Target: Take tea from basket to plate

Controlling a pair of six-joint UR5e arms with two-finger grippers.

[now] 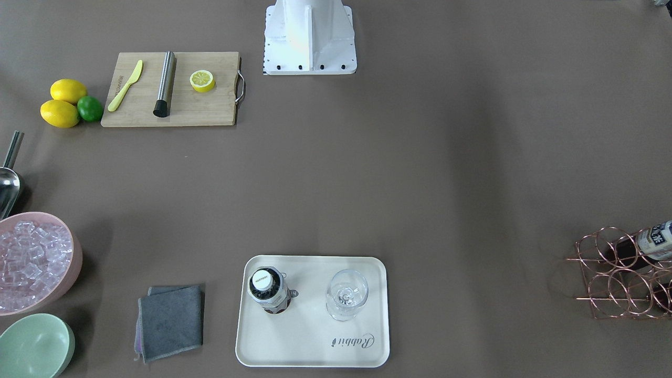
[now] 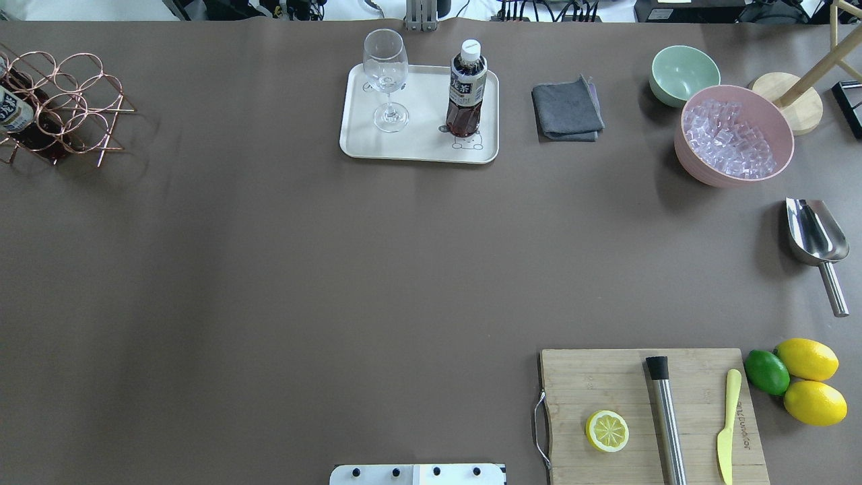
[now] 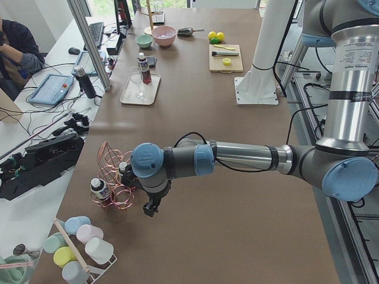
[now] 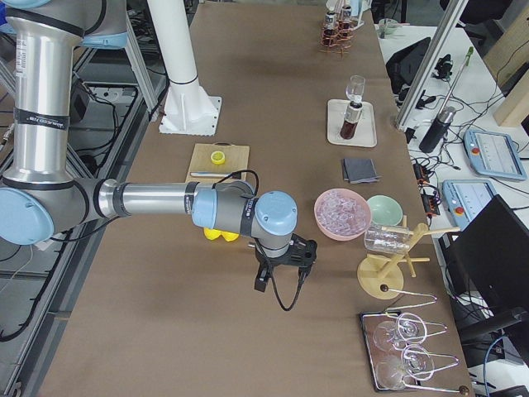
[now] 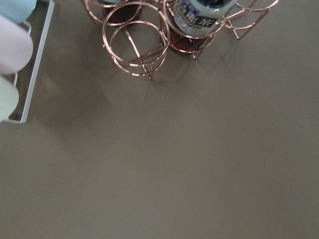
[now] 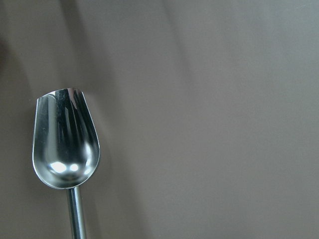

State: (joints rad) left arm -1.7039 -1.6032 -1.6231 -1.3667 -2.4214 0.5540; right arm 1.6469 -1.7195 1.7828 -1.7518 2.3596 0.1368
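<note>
Small clear plastic tea bottle (image 2: 466, 91), white-capped, upright on cream rectangular tray (image 2: 417, 145), upper centre overhead; second bottle (image 2: 12, 111) standing in rose-gold wire basket (image 2: 74, 87), upper left. Probably light, stiff, slick: best held round labelled waist. Left claw (image 3: 149, 210) just beside basket, right claw (image 4: 281, 279) well apart: both spread wide open.

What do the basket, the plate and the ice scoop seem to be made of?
The basket: thin metal wire, glossy rose-copper finish, open rings. The plate: probably plastic or melamine, matte cream, with printed drawing. The scoop: polished steel by its look, since it gives mirror-like reflections.
</note>
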